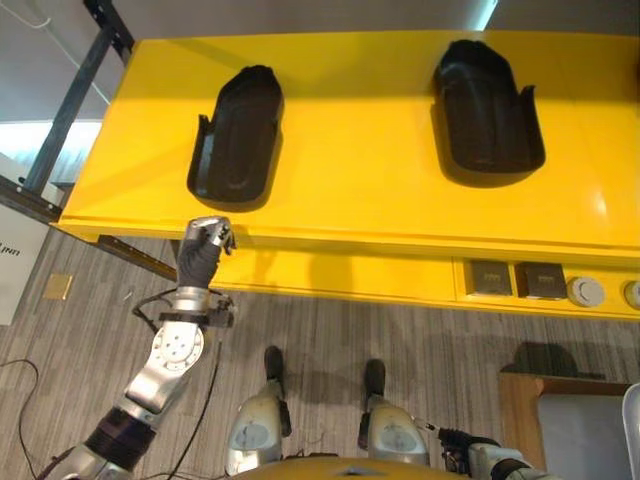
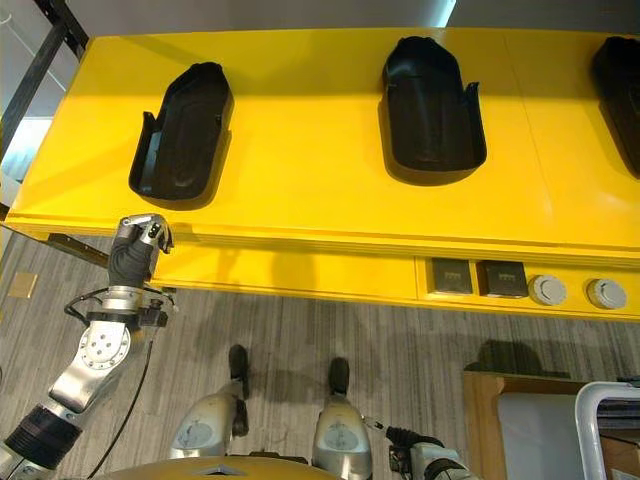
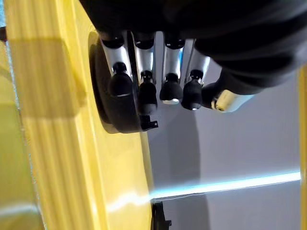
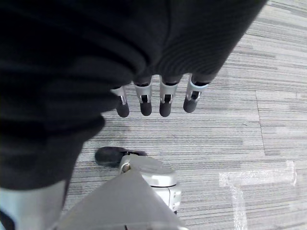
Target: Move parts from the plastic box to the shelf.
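Yellow shelf (image 1: 380, 130) carrying black moulded parts (image 1: 237, 135), left robot hand (image 1: 203, 245) empty, fingers curled, right robot hand (image 4: 153, 98) relaxed

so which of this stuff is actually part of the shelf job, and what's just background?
Job:
- yellow shelf
- black part on the left, near the shelf's front edge
- black part in the middle
- black part on the right
- left hand, empty, at the shelf's front edge

Background:
- dark square blocks on the lower ledge
- round white pieces
- wooden crate
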Robot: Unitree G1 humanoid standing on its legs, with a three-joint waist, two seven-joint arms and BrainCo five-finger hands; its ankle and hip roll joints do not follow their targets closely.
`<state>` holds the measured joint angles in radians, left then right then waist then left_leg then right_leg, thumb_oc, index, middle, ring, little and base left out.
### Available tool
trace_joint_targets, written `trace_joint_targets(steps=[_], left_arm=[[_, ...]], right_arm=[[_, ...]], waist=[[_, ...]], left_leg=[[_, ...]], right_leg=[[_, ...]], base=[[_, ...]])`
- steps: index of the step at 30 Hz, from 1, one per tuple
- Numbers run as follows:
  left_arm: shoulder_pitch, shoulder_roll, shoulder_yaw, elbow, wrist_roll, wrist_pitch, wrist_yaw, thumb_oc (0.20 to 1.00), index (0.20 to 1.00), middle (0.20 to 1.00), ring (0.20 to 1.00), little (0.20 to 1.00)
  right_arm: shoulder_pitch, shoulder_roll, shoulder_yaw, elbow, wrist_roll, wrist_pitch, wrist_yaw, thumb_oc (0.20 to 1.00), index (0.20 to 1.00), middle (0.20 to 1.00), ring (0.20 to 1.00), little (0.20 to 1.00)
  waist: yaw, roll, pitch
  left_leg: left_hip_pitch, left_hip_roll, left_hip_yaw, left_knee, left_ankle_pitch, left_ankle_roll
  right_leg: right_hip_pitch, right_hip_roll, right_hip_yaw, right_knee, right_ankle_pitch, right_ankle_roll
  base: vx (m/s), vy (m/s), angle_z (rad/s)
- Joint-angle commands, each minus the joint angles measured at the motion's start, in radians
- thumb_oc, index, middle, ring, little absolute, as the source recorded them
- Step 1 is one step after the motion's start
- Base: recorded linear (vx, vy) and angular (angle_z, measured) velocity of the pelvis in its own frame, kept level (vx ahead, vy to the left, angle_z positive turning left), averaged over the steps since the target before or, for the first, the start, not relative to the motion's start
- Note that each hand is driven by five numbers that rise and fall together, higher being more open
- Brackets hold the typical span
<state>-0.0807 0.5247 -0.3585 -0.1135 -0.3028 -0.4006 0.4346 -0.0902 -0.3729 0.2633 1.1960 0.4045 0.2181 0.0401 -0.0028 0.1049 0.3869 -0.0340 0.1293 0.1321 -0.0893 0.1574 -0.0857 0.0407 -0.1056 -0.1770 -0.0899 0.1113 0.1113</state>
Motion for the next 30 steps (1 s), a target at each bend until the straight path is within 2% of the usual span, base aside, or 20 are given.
trace_joint_targets(steps=[1, 4, 8, 21, 30], left_arm=[[-0.07, 0.017, 0.02, -0.074, 0.0, -0.015, 0.027, 0.2, 0.2, 0.2, 0.2, 0.2], [-0.08, 0.009, 0.024, -0.061, -0.028, 0.034, 0.033, 0.2, 0.2, 0.2, 0.2, 0.2], [-0.087, 0.001, 0.027, -0.031, -0.026, 0.069, 0.061, 0.2, 0.2, 0.2, 0.2, 0.2], [-0.154, 0.02, 0.06, 0.054, 0.028, 0.077, 0.146, 0.2, 0.2, 0.2, 0.2, 0.2], [-0.223, 0.016, 0.068, 0.108, 0.006, 0.113, 0.165, 0.2, 0.2, 0.2, 0.2, 0.2]], right_arm=[[-0.005, 0.044, 0.023, 0.038, -0.007, 0.004, -0.006, 1.0, 1.0, 1.0, 1.0, 1.0], [-0.004, 0.042, 0.027, 0.033, -0.018, 0.009, -0.003, 1.0, 1.0, 1.0, 1.0, 1.0], [-0.005, 0.041, 0.031, 0.026, -0.023, 0.014, -0.001, 1.0, 1.0, 1.0, 1.0, 1.0], [-0.009, 0.031, 0.043, 0.01, -0.05, 0.005, 0.013, 1.0, 1.0, 1.0, 1.0, 1.0], [-0.018, 0.032, 0.06, -0.007, -0.051, 0.014, 0.012, 1.0, 1.0, 1.0, 1.0, 1.0]], waist=[[0.005, -0.027, -0.018], [0.001, -0.029, -0.018], [-0.006, -0.031, -0.012], [-0.037, -0.036, 0.018], [-0.056, -0.043, 0.037]], left_leg=[[0.03, 0.011, 0.027, 0.002, -0.149, -0.011], [0.031, 0.013, 0.03, 0.002, -0.148, -0.011], [0.03, 0.017, 0.034, 0.002, -0.146, -0.012], [0.012, 0.023, 0.05, 0.002, -0.138, -0.01], [0.004, 0.021, 0.054, 0.002, -0.137, -0.006]], right_leg=[[0.014, 0.0, -0.031, 0.009, -0.144, -0.044], [0.013, 0.001, -0.026, 0.01, -0.144, -0.044], [0.01, 0.002, -0.022, 0.012, -0.144, -0.045], [-0.026, 0.003, 0.01, 0.015, -0.133, -0.043], [-0.044, 0.003, 0.028, 0.018, -0.126, -0.042]], base=[[0.03, 0.0, -0.02], [0.01, 0.001, -0.01], [0.0, 0.001, -0.01], [0.0, 0.007, -0.03], [0.0, 0.004, -0.02]])
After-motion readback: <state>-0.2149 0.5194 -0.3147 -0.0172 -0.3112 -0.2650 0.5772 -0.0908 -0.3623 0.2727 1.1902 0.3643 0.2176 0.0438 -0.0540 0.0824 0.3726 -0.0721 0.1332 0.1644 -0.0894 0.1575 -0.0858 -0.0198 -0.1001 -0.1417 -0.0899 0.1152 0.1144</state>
